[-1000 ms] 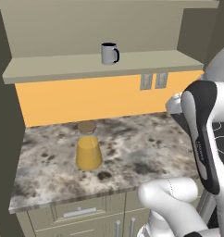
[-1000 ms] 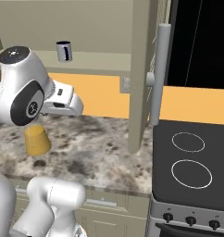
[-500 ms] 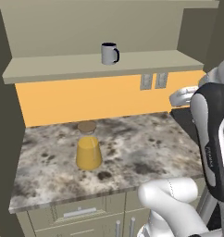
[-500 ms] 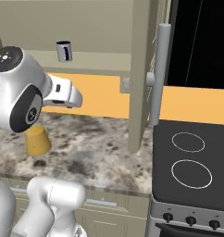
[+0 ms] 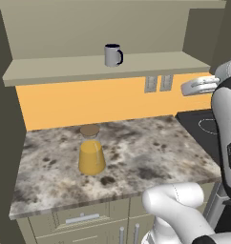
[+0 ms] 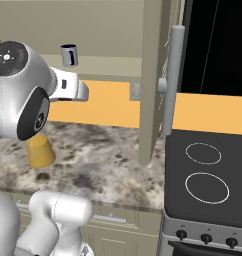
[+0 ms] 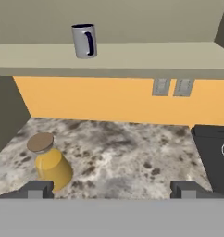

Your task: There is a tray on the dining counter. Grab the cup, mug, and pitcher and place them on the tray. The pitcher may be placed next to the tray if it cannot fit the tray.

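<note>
On marble counter (image 5: 151,152): pitcher (image 5: 91,153) upright; mug (image 5: 112,55) on shelf (image 5: 60,66); pincer (image 7: 112,189) spread, empty.

A clear pitcher (image 5: 91,153) of orange-yellow liquid, capped by a brown cork-like lid (image 5: 89,130), stands on a speckled grey, brown and white marble-look counter (image 5: 151,157). A light grey mug (image 5: 112,55) with dark handle and interior sits on an olive-beige shelf (image 5: 79,68). The wall behind (image 5: 89,102) is orange; the cooktop (image 6: 205,175) is black with white rings.
</note>
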Motion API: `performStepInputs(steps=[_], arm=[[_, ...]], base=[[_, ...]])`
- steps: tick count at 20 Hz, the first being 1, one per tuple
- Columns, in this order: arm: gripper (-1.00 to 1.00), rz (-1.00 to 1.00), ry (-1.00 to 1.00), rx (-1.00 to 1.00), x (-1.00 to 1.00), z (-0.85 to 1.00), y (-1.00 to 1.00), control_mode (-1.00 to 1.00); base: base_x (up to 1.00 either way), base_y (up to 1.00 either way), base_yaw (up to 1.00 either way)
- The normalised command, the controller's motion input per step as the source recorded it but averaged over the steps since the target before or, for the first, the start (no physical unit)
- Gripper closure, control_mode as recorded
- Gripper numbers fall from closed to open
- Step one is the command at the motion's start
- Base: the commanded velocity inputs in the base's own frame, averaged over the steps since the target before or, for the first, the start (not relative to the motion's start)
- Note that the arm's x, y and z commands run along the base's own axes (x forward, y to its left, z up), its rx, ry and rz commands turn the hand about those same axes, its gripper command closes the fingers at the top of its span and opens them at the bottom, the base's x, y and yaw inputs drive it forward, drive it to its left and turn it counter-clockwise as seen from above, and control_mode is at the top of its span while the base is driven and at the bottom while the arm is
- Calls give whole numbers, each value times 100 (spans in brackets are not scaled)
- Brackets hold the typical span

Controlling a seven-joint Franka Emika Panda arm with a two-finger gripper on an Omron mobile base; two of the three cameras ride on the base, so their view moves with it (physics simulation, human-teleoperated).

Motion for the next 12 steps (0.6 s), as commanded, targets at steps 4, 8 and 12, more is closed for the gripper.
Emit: performStepInputs(steps=[4,8,12], arm=[[-100,10,-9,5,5,28,6,-100],[-100,4,-3,1,21,21,22,-100],[-100,7,0,0,24,4,22,-100]], base=[[0,0,0],[0,0,0],[0,0,0]])
